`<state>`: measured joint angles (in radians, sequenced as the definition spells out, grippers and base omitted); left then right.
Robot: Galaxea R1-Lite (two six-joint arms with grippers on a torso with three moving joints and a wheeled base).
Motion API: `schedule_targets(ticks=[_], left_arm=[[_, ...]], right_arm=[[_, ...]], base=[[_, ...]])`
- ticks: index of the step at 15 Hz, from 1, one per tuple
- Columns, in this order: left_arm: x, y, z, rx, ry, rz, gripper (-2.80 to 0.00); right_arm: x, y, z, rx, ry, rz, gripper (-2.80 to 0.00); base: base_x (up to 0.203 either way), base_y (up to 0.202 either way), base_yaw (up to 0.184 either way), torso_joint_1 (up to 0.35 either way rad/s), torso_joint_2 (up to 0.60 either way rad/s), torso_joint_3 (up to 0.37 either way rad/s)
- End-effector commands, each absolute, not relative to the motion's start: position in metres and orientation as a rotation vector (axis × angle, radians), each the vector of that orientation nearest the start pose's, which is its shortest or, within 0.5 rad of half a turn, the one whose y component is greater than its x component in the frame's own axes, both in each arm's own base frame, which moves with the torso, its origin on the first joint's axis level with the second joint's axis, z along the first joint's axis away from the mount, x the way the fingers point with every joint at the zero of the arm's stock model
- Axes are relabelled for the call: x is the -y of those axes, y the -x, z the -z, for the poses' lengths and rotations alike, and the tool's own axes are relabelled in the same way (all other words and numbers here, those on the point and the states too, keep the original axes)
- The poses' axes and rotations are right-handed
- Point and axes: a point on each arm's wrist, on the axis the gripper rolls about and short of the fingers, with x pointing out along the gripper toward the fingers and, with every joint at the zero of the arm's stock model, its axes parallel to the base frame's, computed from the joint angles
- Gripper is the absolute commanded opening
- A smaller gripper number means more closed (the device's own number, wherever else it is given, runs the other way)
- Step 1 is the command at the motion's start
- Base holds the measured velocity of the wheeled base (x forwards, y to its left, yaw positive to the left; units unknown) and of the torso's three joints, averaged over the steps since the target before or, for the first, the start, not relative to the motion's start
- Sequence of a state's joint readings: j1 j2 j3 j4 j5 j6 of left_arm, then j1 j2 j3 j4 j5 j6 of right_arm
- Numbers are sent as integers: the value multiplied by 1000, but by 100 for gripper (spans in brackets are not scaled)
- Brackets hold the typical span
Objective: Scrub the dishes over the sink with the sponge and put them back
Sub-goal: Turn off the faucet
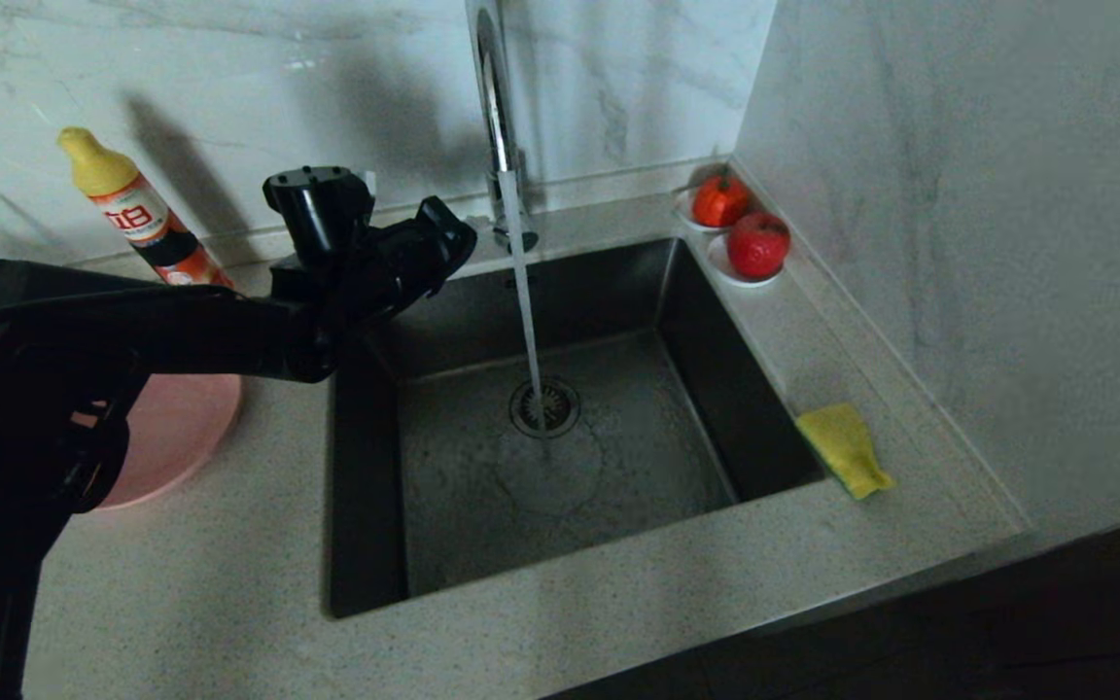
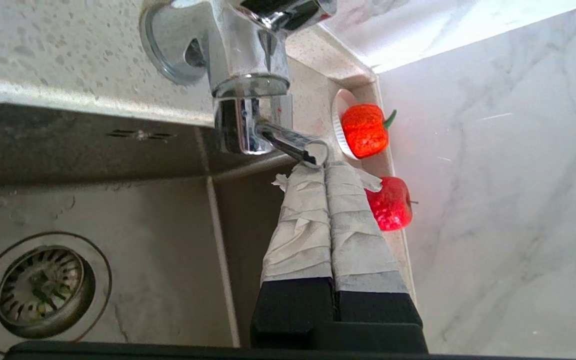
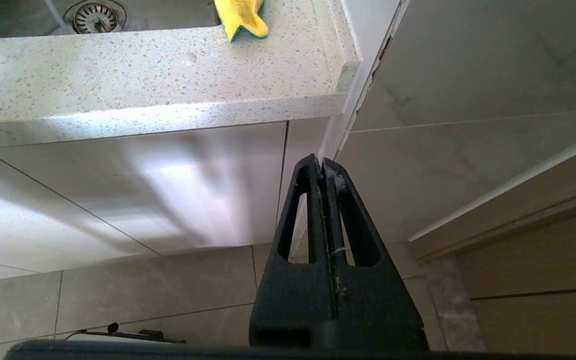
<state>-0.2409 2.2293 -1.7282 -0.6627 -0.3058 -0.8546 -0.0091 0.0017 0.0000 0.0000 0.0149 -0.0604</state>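
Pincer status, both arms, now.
Left pincer: closed, holding nothing, tips at the tap lever.
Right pincer: closed, empty, parked in front of the counter, above its top.

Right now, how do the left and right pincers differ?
The left pincer has pale-wrapped fingers; the right pincer has bare black ones. The left is up over the sink, tips at the tap lever; the right is held higher than the counter top, in front of the cabinet, near nothing. Shared: both are shut and empty.
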Motion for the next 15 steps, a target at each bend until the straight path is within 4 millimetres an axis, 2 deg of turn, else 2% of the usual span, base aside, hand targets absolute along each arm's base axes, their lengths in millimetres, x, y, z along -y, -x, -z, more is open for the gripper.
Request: schedule_targets(ticks=[1, 15], left_arm=[[121, -462, -234, -73, 829, 584, -280], [110, -480, -245, -32, 825, 574, -280]], right_arm=[[-1, 23, -76, -3, 61, -6, -280], [-1, 23, -76, -3, 59, -6, -280]], base=[[0, 0, 0, 0, 0, 0], [0, 0, 0, 0, 0, 0]])
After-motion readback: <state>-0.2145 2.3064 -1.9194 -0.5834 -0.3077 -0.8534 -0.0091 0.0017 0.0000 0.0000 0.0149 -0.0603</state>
